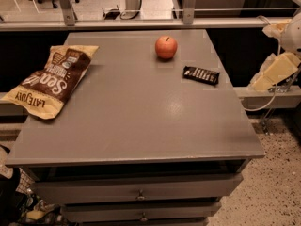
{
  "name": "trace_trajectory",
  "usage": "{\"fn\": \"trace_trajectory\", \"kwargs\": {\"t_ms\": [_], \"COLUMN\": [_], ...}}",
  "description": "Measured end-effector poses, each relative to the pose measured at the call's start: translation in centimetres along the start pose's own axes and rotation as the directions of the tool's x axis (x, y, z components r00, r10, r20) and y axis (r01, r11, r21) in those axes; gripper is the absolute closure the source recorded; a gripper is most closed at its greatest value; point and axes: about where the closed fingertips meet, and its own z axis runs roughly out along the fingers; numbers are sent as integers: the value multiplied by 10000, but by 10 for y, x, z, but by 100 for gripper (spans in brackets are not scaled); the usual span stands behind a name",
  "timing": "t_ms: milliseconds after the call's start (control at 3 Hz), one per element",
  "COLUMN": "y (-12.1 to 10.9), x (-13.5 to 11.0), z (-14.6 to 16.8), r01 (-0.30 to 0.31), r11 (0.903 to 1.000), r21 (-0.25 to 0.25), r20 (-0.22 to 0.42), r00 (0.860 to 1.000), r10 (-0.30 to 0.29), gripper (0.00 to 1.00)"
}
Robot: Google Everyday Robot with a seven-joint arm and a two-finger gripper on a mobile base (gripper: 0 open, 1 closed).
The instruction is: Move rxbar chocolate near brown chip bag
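The rxbar chocolate, a small black bar with white lettering, lies flat near the table's right edge. The brown chip bag lies at the far left, partly overhanging the table's left edge. My gripper hangs off the table's right side, level with the bar and well to its right. It touches nothing.
A red-orange apple stands at the back, just left of the bar. The grey table has drawers below its front edge. A metal rail runs behind the table. A cable hangs by the arm on the right.
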Motion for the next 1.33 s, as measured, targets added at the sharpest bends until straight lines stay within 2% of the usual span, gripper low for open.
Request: {"fn": "trace_trajectory", "kwargs": {"t_ms": [333,1000,1333], "y": [-17,-28,-31], "x": [9,12,8], "z": [47,110,128], "r01": [-512,-882,-911], "r11": [9971,9858,9819], "r21": [-571,-1429,-1662], "r20": [788,1584,1857], "r00": [9953,9811,9750], "r10": [556,1108,1219], "gripper": [0,0,0]}}
